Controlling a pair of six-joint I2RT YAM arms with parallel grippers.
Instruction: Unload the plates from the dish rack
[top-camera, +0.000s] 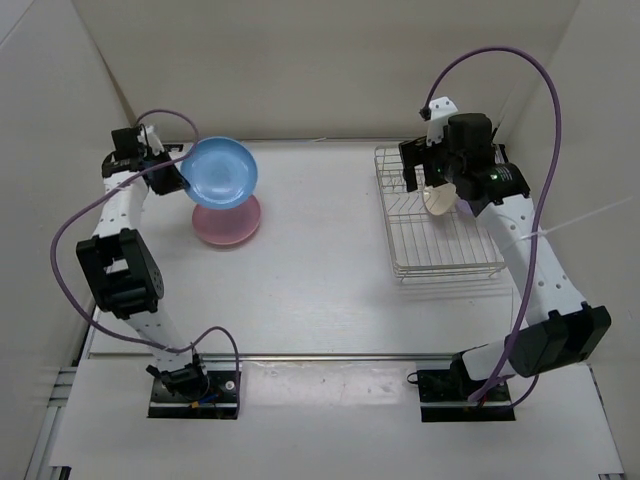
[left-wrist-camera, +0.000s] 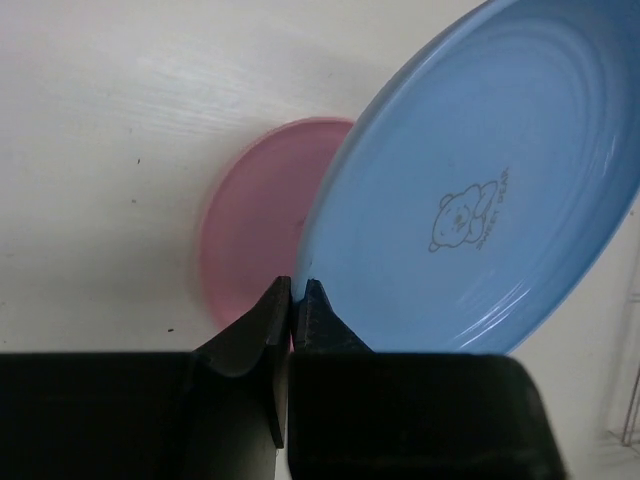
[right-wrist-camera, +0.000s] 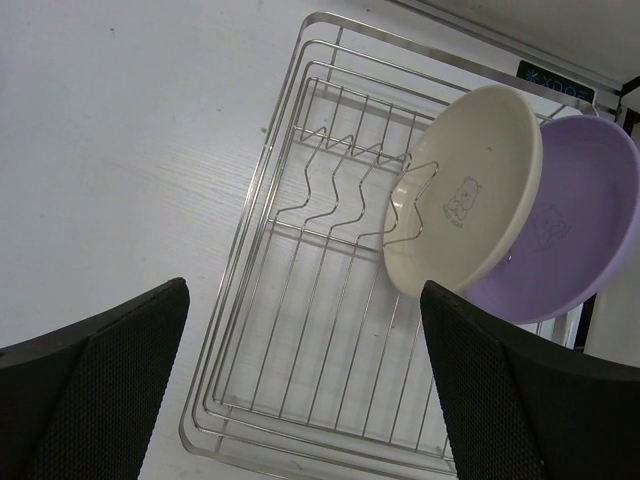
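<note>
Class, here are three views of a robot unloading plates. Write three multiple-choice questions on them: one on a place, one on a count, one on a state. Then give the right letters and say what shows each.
1. Where is the round pink plastic plate?
A. in the silver wire dish rack
B. in the right gripper
C. flat on the white table

2. How many plates stand in the rack?
A. one
B. two
C. four

3. What is the left gripper doing?
A. shut on the rim of the round blue plastic plate
B. wide open
C. shut on nothing

Answers:
1 C: it lies on the table, partly below the held blue plate, and the right gripper is open and empty.
2 B: only the cream-white plate and the lavender plate stand among the prongs.
3 A: its fingers pinch the blue rim.
</note>
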